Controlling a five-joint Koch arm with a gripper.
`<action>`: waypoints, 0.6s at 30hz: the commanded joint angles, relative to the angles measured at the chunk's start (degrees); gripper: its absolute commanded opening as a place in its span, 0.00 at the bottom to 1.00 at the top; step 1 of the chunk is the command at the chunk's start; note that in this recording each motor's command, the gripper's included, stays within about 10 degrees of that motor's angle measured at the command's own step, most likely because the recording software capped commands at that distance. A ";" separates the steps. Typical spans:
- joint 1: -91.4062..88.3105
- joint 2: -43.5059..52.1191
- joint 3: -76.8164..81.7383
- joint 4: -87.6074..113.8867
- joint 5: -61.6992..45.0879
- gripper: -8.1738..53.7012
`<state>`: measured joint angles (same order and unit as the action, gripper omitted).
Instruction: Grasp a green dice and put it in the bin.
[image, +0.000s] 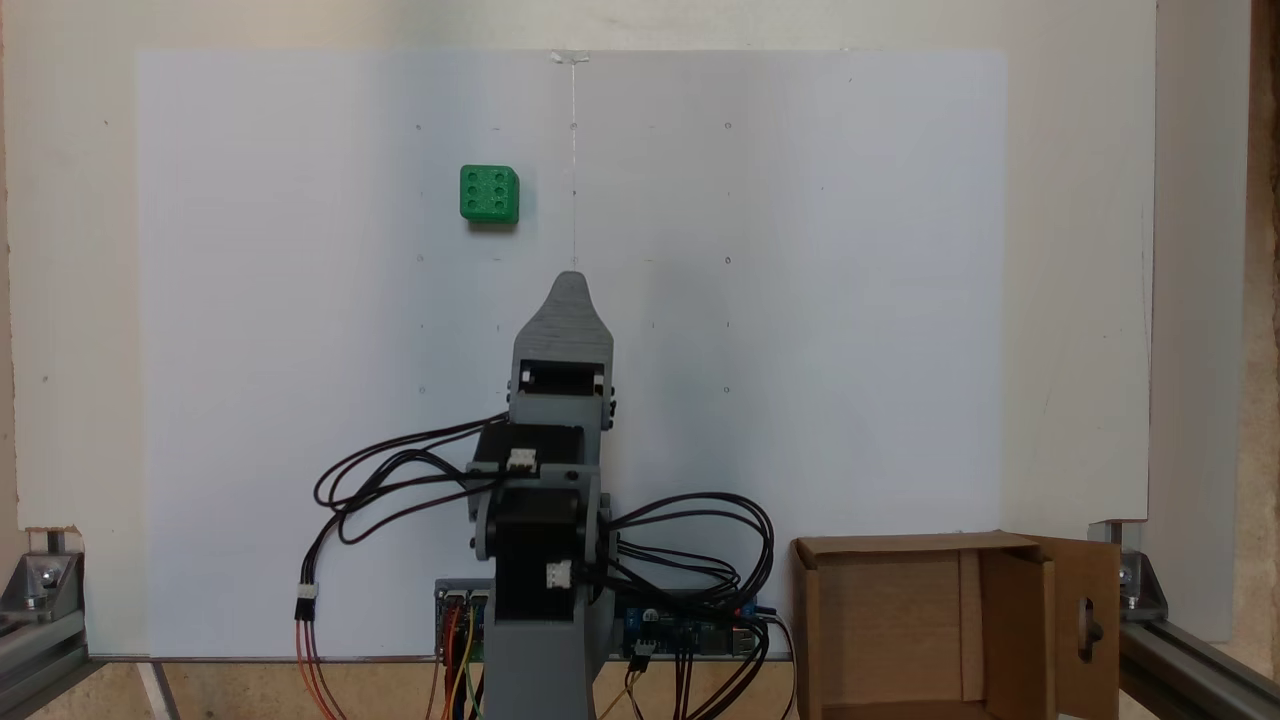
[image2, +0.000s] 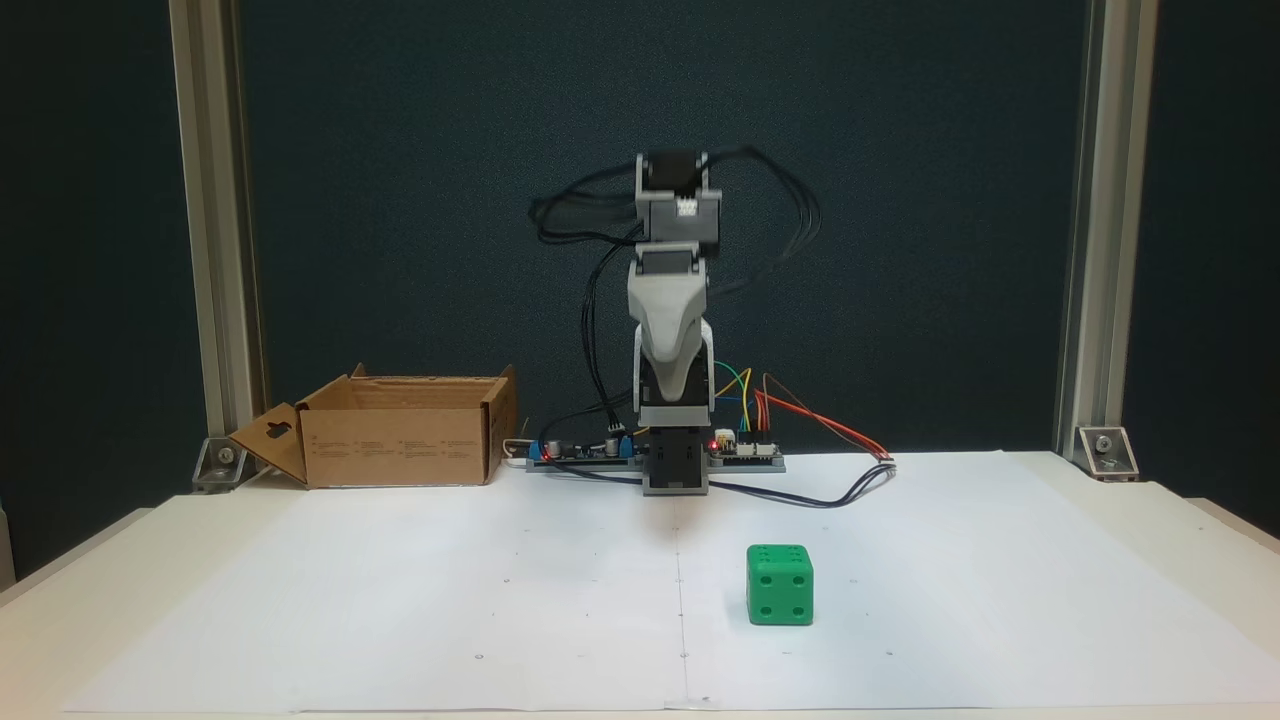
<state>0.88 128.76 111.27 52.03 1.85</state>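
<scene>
The green dice (image: 489, 194) rests on the white sheet, far from the arm's base and a little left of the sheet's centre line in a fixed view; in another fixed view the green dice (image2: 779, 585) sits near the front, right of the line. My gripper (image: 573, 282) is held out in front of the arm's base, well short of the dice and holding nothing. It hangs above the sheet (image2: 668, 362). Only its grey upper jaw shows, so its opening is hidden. The bin (image: 905, 625) is an open cardboard box beside the base, with the holed flap (image2: 268, 440) folded outward.
Black cable loops (image: 400, 470) hang off the arm's side. Controller boards with coloured wires (image2: 745, 450) lie at the base. Aluminium frame posts (image2: 1090, 230) stand at the table's back corners. The white sheet (image: 800, 300) is bare around the dice.
</scene>
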 joint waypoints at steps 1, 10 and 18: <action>-1.05 -2.37 -7.73 6.42 3.69 0.82; -4.13 -16.61 -25.66 14.94 7.29 0.82; -6.15 -27.60 -34.10 15.12 9.93 0.82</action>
<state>-5.01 102.22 81.12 66.80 8.96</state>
